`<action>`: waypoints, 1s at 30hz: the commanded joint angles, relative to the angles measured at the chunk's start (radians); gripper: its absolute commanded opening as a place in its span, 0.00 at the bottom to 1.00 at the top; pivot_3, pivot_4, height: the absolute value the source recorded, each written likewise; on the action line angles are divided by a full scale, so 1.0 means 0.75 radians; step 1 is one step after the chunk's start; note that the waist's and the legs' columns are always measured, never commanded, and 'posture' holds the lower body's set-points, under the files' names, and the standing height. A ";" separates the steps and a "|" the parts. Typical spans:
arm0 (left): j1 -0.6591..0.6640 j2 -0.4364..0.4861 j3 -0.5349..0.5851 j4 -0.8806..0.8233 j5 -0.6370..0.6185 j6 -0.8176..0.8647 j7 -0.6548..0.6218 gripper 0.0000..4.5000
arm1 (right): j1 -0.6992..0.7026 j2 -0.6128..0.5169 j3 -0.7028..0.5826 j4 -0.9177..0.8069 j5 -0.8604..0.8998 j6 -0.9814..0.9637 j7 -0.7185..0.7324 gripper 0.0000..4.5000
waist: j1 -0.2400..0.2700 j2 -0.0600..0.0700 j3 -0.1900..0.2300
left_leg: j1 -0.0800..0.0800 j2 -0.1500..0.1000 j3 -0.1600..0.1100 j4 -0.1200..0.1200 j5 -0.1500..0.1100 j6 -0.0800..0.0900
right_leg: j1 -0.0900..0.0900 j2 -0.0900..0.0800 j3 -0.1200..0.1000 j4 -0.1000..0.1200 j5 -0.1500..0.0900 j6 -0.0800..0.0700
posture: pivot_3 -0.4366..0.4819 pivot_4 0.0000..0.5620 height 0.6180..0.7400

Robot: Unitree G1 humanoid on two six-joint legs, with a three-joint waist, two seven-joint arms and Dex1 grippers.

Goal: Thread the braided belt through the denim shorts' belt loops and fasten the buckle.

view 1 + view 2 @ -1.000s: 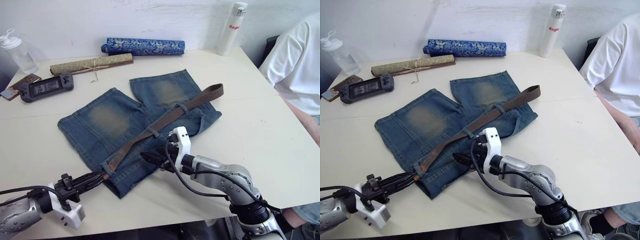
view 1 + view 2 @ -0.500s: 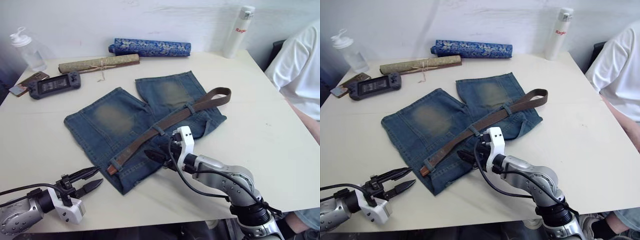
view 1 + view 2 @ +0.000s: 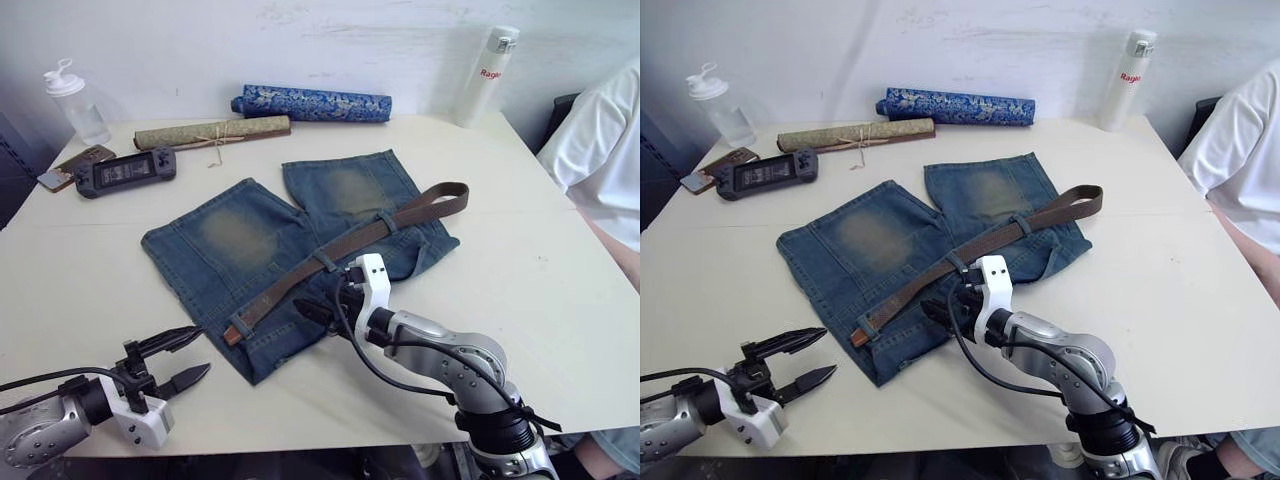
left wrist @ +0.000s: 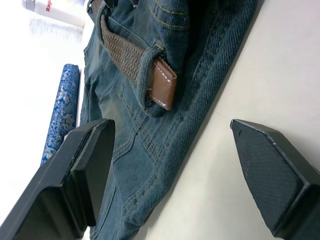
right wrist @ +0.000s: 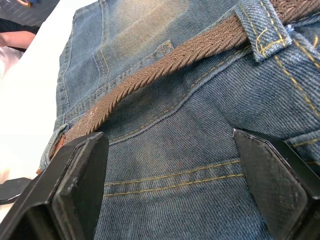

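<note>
The denim shorts (image 3: 260, 235) lie flat in the middle of the table. The braided belt (image 3: 350, 243) runs along the waistband under the belt loops (image 3: 324, 259), seen close in the right wrist view (image 5: 260, 30). Its tan tip (image 4: 164, 85) pokes out of the end loop (image 3: 238, 326). The belt's far end (image 3: 452, 192) curls over the shorts' right edge; the buckle is hidden. My left gripper (image 3: 200, 350) is open on the bare table, a short way from the tan tip, holding nothing. My right gripper (image 5: 167, 137) is open over the denim just below the belt.
At the back lie a blue patterned roll (image 3: 312, 103) and an olive mat (image 3: 210, 131). A handheld console (image 3: 125, 172) and a clear bottle (image 3: 75, 95) are at the back left. A white bottle (image 3: 483, 75) stands back right. A person in white (image 3: 605, 150) sits at the right.
My left gripper was shut at the belt's tan tip; it has let go, opened and stayed close beside the shorts. The camera view has shifted. The right arm has stayed put.
</note>
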 commanded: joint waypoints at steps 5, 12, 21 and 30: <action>-0.041 0.006 -0.016 -0.055 -0.128 0.034 -0.039 0.90 | 0.068 -0.010 -0.036 0.101 -0.115 0.071 -0.054 0.95 | -0.001 0.000 0.000 | 0.000 0.000 0.000 -0.001 0.000 0.000 | 0.000 0.000 0.000 0.000 0.000 0.000 | 0.48 0.27 0.22; -0.099 -0.055 -0.068 -0.041 -0.055 0.062 -0.049 0.90 | 0.077 0.009 -0.053 0.088 -0.127 0.081 -0.056 0.95 | 0.000 0.000 0.000 | 0.000 0.000 0.000 -0.002 0.000 0.000 | 0.000 0.000 0.000 -0.003 0.000 0.000 | 0.48 0.27 0.22; -0.152 -0.081 -0.109 -0.015 -0.002 0.072 -0.035 0.90 | 0.080 0.023 -0.064 0.079 -0.142 0.089 -0.057 0.95 | 0.000 0.000 0.000 | 0.009 0.000 -0.001 -0.014 0.000 0.000 | 0.010 0.000 -0.001 -0.014 0.001 0.001 | 0.48 0.27 0.22; -0.123 -0.071 -0.095 -0.012 0.012 0.032 -0.024 0.21 | 0.076 0.031 -0.071 0.084 -0.156 0.094 -0.051 0.95 | 0.000 0.000 0.000 | 0.012 0.000 -0.002 -0.017 0.001 0.000 | 0.014 0.000 -0.001 -0.020 0.003 0.002 | 0.48 0.27 0.22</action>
